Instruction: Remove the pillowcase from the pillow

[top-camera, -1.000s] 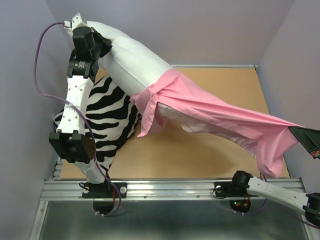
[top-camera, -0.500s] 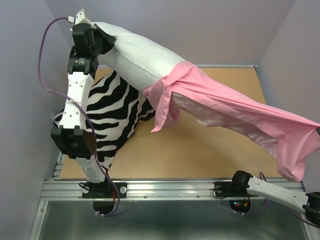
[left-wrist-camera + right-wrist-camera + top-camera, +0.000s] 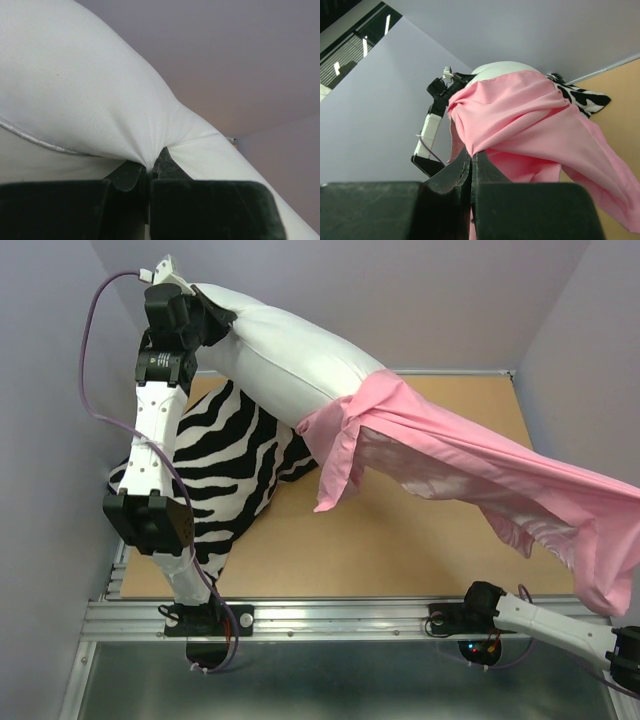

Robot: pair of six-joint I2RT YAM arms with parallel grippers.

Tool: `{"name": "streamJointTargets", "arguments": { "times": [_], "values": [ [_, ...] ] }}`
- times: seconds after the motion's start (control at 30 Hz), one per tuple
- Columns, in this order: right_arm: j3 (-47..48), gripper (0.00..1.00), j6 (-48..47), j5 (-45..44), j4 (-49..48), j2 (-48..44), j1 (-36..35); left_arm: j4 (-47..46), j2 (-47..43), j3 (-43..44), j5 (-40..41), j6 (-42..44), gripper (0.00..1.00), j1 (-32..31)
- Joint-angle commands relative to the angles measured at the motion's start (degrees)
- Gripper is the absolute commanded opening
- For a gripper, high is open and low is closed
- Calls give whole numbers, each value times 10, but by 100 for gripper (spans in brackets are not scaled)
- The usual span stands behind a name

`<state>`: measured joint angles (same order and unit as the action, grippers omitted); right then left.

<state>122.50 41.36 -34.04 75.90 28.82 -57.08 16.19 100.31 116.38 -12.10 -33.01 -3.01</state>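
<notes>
The white pillow (image 3: pixel 285 350) hangs in the air, its far-left end pinched by my left gripper (image 3: pixel 215 320), which is shut on it; the pinch shows in the left wrist view (image 3: pixel 150 167). The pink pillowcase (image 3: pixel 470 465) still wraps the pillow's lower right end and stretches taut to the right edge of the top view. My right gripper (image 3: pixel 471 156) is shut on a fold of the pillowcase (image 3: pixel 520 115); it is out of the top view, past the right edge. The pillowcase's plain matte side faces out.
A zebra-striped pillow (image 3: pixel 225 470) lies on the wooden tabletop (image 3: pixel 400 540) at the left, under the lifted pillow. Purple walls close in the left, back and right. A metal rail (image 3: pixel 330 618) runs along the near edge.
My right gripper has pulled the pillowcase further right, out of the top view. More white pillow is bared, and the bunched pink edge has slid right along it. The left gripper has risen slightly.
</notes>
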Motion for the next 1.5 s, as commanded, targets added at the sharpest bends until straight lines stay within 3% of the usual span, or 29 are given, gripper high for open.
{"name": "streamJointTargets", "arguments": {
  "times": [0.0, 0.27, 0.73, 1.03, 1.17, 1.3, 1.4, 1.47],
  "values": [
    [36, 0, 1, -28, -51, -30, 1, -125, 3, 69, 61, 15, 0, 25],
    [35, 1, 6, -25, -40, -34, 1, -143, 8, 70, 6, 19, 0, 41],
    [102, 1, 7, -28, -15, -41, 1, -138, 26, 95, -7, 19, 0, 51],
    [70, 1, 23, -35, -8, -70, 2, -139, 59, 133, -45, -5, 0, 63],
    [7, 1, 29, -23, -25, -74, 2, -158, 54, 112, -111, -9, 0, 56],
    [-149, 1, 36, 10, -86, -76, 1, -172, 27, 67, -144, 28, 0, 14],
    [-295, 0, 31, 43, -149, -34, 1, -171, -5, 12, -156, 47, 0, -25],
    [-338, 1, 28, 70, -169, -3, 2, -163, -15, -4, -158, 77, 0, -48]
  ]
}}
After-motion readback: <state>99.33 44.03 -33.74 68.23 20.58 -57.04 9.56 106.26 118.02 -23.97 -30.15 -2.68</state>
